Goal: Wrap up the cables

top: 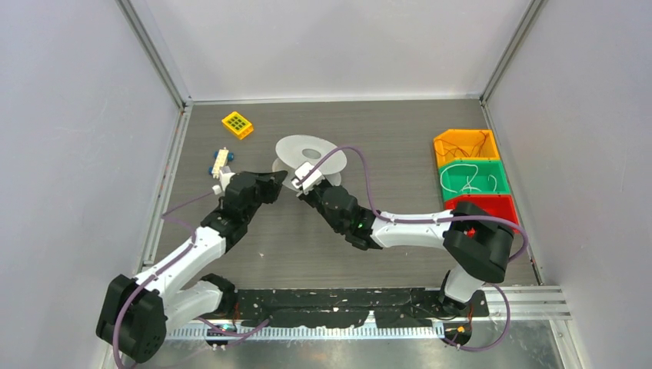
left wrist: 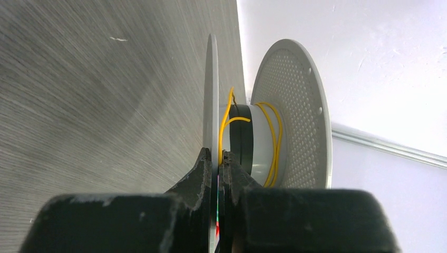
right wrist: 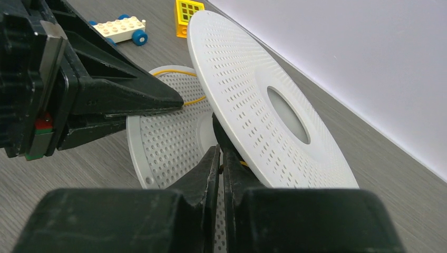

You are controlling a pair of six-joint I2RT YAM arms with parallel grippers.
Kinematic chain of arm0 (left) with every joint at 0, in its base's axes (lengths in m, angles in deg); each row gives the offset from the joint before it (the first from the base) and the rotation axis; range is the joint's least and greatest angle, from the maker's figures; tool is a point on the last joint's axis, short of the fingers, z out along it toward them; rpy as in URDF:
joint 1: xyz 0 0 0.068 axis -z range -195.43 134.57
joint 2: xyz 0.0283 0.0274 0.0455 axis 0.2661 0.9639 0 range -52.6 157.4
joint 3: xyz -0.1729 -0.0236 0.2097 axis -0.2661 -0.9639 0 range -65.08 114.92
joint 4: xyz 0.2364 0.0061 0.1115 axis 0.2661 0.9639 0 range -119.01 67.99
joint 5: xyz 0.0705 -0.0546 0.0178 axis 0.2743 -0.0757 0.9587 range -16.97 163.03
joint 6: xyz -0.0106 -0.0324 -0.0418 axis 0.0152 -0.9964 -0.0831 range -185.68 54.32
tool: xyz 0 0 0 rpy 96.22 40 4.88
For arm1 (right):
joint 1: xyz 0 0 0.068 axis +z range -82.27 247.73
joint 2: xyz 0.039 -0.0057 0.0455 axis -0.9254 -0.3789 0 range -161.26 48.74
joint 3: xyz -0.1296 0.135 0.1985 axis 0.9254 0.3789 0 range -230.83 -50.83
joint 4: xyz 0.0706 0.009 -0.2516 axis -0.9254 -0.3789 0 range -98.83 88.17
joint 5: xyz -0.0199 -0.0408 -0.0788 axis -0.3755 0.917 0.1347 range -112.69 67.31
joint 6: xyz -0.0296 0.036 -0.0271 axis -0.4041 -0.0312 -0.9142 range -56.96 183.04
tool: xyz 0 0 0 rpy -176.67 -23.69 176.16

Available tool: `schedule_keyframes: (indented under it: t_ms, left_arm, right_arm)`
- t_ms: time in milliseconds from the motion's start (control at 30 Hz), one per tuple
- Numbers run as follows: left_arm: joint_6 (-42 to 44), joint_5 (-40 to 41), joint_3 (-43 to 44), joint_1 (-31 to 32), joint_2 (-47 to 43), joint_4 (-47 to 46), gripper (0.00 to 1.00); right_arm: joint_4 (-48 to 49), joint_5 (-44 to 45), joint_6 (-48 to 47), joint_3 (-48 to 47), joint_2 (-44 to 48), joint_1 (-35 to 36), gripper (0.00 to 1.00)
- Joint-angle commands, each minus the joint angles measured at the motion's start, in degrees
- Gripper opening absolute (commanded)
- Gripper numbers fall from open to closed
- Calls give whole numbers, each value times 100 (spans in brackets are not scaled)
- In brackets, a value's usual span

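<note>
A white spool (top: 296,146) with two perforated flanges is held tilted above the middle of the table. The cable (left wrist: 274,142), a thin yellow wire, runs in a few loops round the spool's hub. My left gripper (left wrist: 219,155) is shut on the rim of one flange (left wrist: 211,95) and holds the spool on edge. From the other side, my right gripper (right wrist: 221,166) reaches in between the flanges (right wrist: 248,105). Its jaws are closed to a thin slit, and the cable's end (right wrist: 222,168) sits between the tips. In the top view the two grippers (top: 283,178) (top: 298,187) meet at the spool's near side.
A yellow brick (top: 237,124) and a white toy car with blue wheels (top: 221,161) lie at the back left. Orange (top: 465,144), green (top: 474,178) and red (top: 483,207) bins stand in a row on the right, with loose wires in the first two.
</note>
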Motion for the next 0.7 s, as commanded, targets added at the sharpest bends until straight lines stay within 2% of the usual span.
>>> schedule_keyframes:
  t_ms: [0,200,333,500,667]
  left_arm:
    - [-686,-403,148,74,-36,-1528,0]
    - [-668,-525,162,74,-10,-1626,0]
    - [-470,-649,18,83,377,-1936,0]
    - [-745,-1080,-367,142,1606,-4035,0]
    - [-918,-1378,-369,159,2564,-5201,0]
  right_arm:
    - [-79,290,-75,110,154,19,13]
    - [-126,444,-41,390,479,19,14]
    - [203,637,123,771,451,19,14]
    - [589,689,299,1070,66,19,14]
    - [651,804,211,1076,-285,19,12]
